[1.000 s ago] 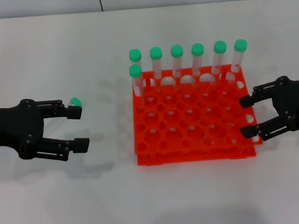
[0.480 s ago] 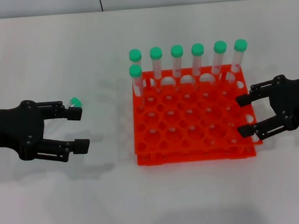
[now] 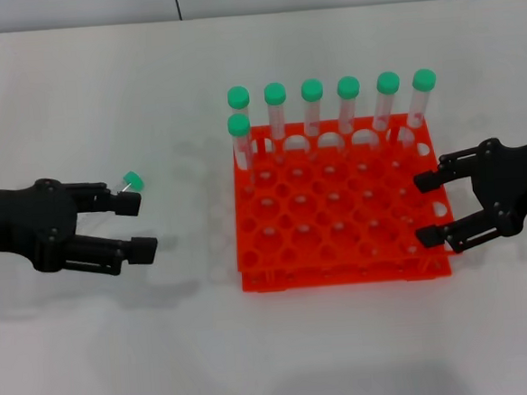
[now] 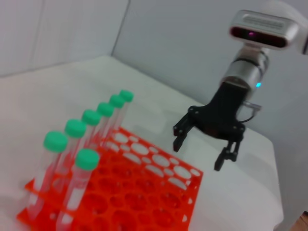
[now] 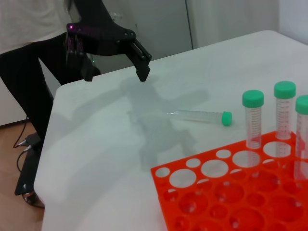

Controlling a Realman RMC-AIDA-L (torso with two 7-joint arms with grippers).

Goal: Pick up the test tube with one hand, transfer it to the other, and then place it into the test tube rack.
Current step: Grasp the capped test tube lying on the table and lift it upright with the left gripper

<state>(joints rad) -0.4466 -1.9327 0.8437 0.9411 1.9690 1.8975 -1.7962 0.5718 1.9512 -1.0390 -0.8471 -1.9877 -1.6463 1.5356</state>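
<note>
Lying test tube (image 5: 199, 116), seven racked tubes (image 3: 312, 104)

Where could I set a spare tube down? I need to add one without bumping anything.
Bare table lies in front of the test tube rack, and between the rack and the left gripper. It is crowded near the loose test tube by that gripper, and at the rack's right edge, where the right gripper hovers.

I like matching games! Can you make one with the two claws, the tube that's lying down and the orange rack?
Things:
1. left claw
2. right claw
3. test tube
4. test tube rack

Places:
A. lying flat on the table
B. open, over the rack's edge
C. holding seven upright tubes
D. open, above the lying tube

Pairs: 1-D, 2-B, 3-A, 4-C
</note>
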